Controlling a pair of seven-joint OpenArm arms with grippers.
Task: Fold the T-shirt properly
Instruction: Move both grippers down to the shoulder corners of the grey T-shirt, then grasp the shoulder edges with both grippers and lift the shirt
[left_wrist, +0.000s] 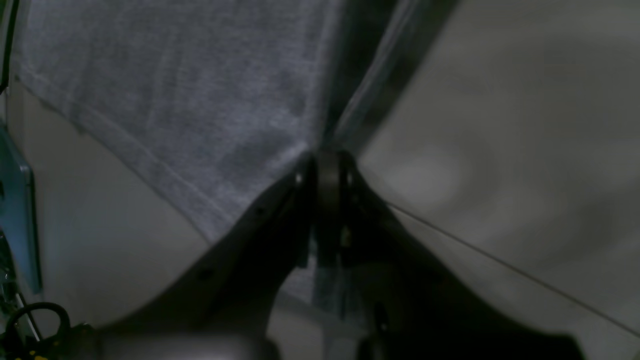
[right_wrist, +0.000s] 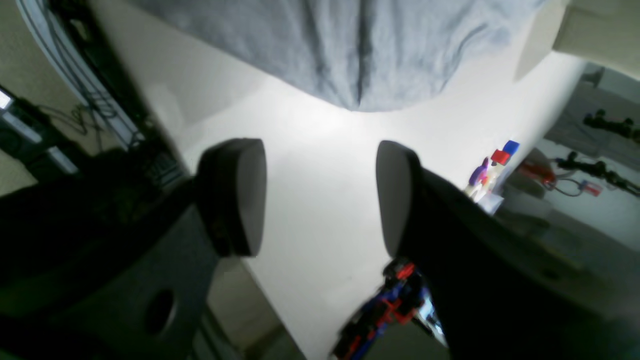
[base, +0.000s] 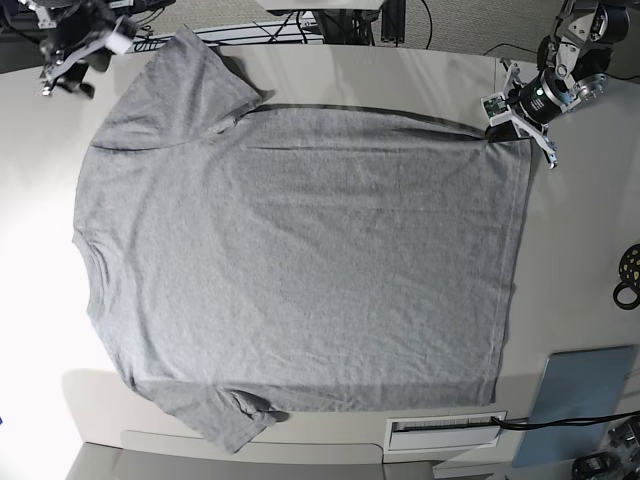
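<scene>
Heather-grey cotton lies spread across most of the pale tabletop (base: 40, 330): the T-shirt (base: 330, 260), plain side up. Nearest the arms, the left gripper (left_wrist: 327, 162) is closed on the side edge at the hem corner, with the cloth pinched between its fingertips. The right gripper (right_wrist: 320, 200) stands partly open and empty, beyond the near sleeve (base: 190, 90), clear of the fabric.

Further out, the body is broad and mostly smooth, the crew neck (base: 88, 270) towards the right arm's side and the hem (base: 508, 270) towards the left's. No fold is made; I judge the job at its very start, with sleeves, sides and length all left to bring in.

Bare table runs outside both neck and hem, leaving space to move there. The far sleeve (base: 230, 415) is rumpled and reaches towards the far side, where room looks tighter. Beyond the hem's far corner lies a blue panel (base: 575, 395), which a wide sweep might catch.
</scene>
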